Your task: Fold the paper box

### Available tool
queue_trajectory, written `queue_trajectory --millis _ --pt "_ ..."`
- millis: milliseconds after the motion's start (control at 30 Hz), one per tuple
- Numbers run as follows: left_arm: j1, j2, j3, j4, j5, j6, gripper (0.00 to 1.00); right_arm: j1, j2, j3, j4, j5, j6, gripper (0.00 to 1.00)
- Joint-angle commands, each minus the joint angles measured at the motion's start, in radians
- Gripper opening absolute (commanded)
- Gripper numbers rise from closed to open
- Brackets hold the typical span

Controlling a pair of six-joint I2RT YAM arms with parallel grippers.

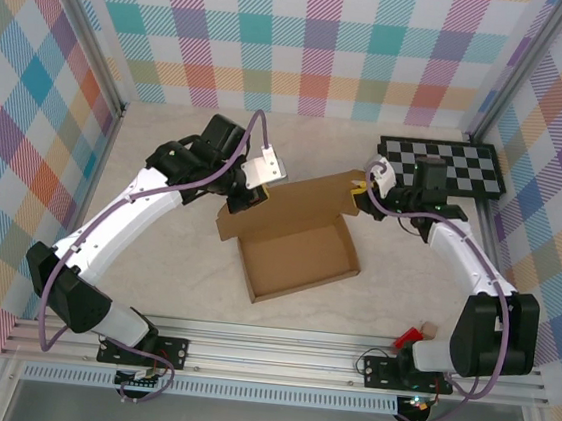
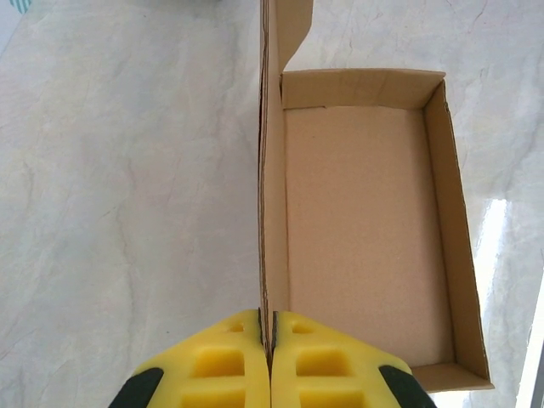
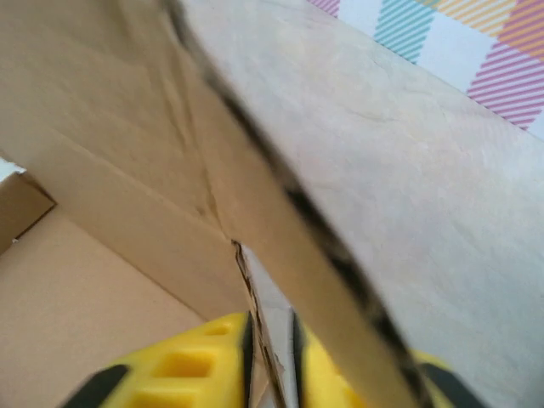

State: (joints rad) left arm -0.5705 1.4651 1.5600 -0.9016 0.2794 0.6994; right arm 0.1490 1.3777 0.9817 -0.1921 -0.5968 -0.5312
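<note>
The paper box (image 1: 301,263) is a shallow brown cardboard tray in the middle of the table, with its lid panel (image 1: 302,198) raised behind it. My left gripper (image 1: 245,195) sits at the box's far left corner. In the left wrist view it (image 2: 270,327) is shut on the thin upright edge of the raised lid panel, with the tray floor (image 2: 365,221) to the right. My right gripper (image 1: 361,194) is at the lid's right end. In the right wrist view its jaws (image 3: 270,340) stand close together around a frayed cardboard flap (image 3: 255,297).
A black-and-white checkerboard panel (image 1: 444,167) lies at the back right, just behind the right arm. A small red object (image 1: 408,337) sits by the right arm's base. Plaid walls enclose the marble-patterned table (image 1: 381,312) on three sides.
</note>
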Motion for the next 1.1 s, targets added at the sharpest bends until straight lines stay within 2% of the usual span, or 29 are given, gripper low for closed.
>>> queue_trajectory --millis 0,67,100,200,267,300,367,400,533,633,667,800,867,933,1000,1067 --pt "0.014 -0.009 0.003 0.063 0.03 -0.038 0.0 0.036 -0.014 -0.024 0.066 0.076 0.05 0.1" --pt "0.015 0.009 0.022 0.079 0.009 -0.074 0.0 0.049 -0.031 -0.052 0.096 0.114 0.078 0.0" --pt "0.016 0.021 0.032 0.087 -0.008 -0.099 0.06 0.05 -0.039 -0.063 0.108 0.128 0.099 0.0" --pt "0.026 0.037 0.041 0.133 -0.103 -0.192 0.32 0.058 -0.064 -0.091 0.138 0.202 0.161 0.0" --pt "0.05 0.008 0.003 0.183 -0.162 -0.266 0.42 0.058 -0.079 -0.1 0.139 0.28 0.192 0.0" --pt "0.068 -0.028 -0.044 0.227 -0.198 -0.31 0.57 0.058 -0.085 -0.097 0.128 0.327 0.203 0.0" --pt "0.109 -0.124 -0.175 0.325 -0.24 -0.399 0.72 0.058 -0.091 -0.084 0.088 0.39 0.211 0.0" --pt "0.135 -0.184 -0.25 0.371 -0.238 -0.452 0.76 0.058 -0.09 -0.071 0.056 0.423 0.218 0.0" --pt "0.197 -0.405 -0.562 0.56 -0.161 -0.586 0.79 0.055 -0.073 -0.008 -0.065 0.482 0.25 0.0" --pt "0.229 -0.51 -0.767 0.783 -0.177 -0.647 0.81 0.052 -0.069 0.018 -0.103 0.468 0.256 0.0" --pt "0.258 -0.498 -0.794 0.842 -0.155 -0.674 0.8 0.052 -0.066 0.027 -0.112 0.46 0.257 0.0" --pt "0.397 -0.341 -0.787 1.032 0.093 -0.725 0.77 0.047 -0.035 0.064 -0.144 0.403 0.251 0.0" --pt "0.42 -0.282 -0.794 1.116 0.179 -0.723 0.77 0.046 -0.011 0.086 -0.17 0.38 0.242 0.0" --pt "0.434 -0.21 -0.769 1.133 0.262 -0.717 0.77 0.045 0.004 0.099 -0.184 0.373 0.24 0.0" --pt "0.437 -0.138 -0.735 1.127 0.353 -0.7 0.72 0.043 0.006 0.095 -0.171 0.36 0.242 0.0" --pt "0.437 -0.103 -0.727 1.143 0.398 -0.704 0.68 0.04 0.009 0.098 -0.173 0.351 0.241 0.0"
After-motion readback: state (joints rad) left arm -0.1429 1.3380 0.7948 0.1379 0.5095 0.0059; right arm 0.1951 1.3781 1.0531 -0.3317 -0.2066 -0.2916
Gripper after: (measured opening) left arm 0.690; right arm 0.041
